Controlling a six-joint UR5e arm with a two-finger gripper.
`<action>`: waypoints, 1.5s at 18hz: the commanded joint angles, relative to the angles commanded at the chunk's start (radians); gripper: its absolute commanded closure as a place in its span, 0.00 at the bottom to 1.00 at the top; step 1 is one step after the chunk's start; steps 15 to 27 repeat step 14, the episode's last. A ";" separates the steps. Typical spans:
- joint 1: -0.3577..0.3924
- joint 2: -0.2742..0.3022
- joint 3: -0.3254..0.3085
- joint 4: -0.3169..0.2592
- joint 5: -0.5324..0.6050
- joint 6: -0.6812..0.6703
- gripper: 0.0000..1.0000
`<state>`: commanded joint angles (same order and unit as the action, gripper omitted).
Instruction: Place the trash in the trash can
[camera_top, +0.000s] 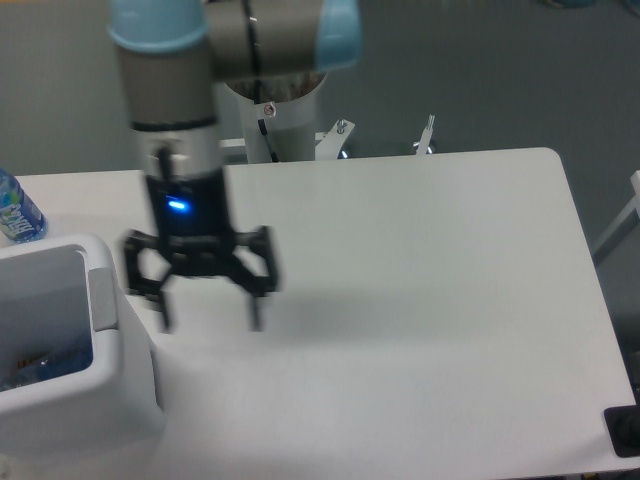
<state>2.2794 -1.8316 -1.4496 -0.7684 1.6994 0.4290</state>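
camera view shows me the fingers (208, 318) spread wide and empty beside the trash can (125, 400), with trash (45, 368) already lying inside and one bottle left on the counter (420, 280), so i judge the job nearly finished.

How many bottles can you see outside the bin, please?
1: a blue-labelled bottle at the table's far left edge, behind the trash can. Others may lie hidden inside it.

single high view, steeply down, table (420, 260), perhaps mid-range
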 joint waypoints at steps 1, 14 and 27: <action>0.020 0.009 -0.002 -0.035 0.011 0.060 0.00; 0.275 0.224 -0.020 -0.569 0.003 0.827 0.00; 0.275 0.224 -0.020 -0.569 0.003 0.827 0.00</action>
